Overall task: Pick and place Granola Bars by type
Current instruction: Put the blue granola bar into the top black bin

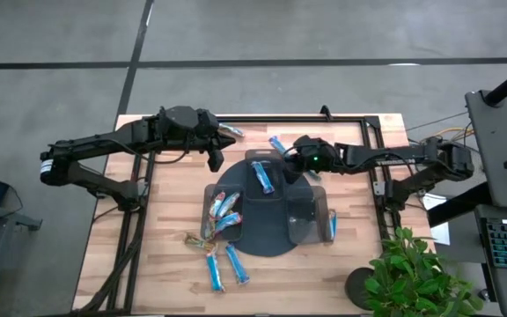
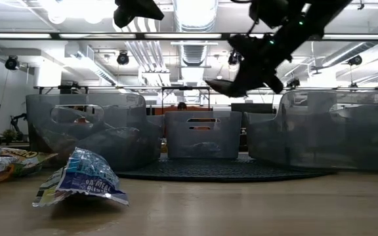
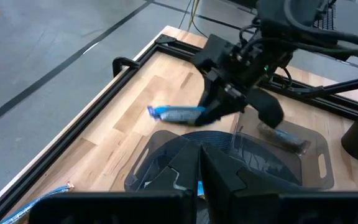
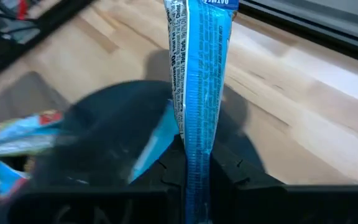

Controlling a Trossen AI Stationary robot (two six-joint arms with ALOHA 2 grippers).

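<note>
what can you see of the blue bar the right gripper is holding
The blue granola bar is a slim flat bar in a shiny light blue wrapper with white print and a crimped end. It is pinched at one end by the right gripper, with most of its length sticking out past the fingertips. In the left wrist view it hangs off the table, above the back edge of the dark round tray. Nothing else touches it.

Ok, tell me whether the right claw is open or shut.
Shut on a blue granola bar: the right claw pinches the wrapper's end between its fingers, raised above the dark tray.
</note>
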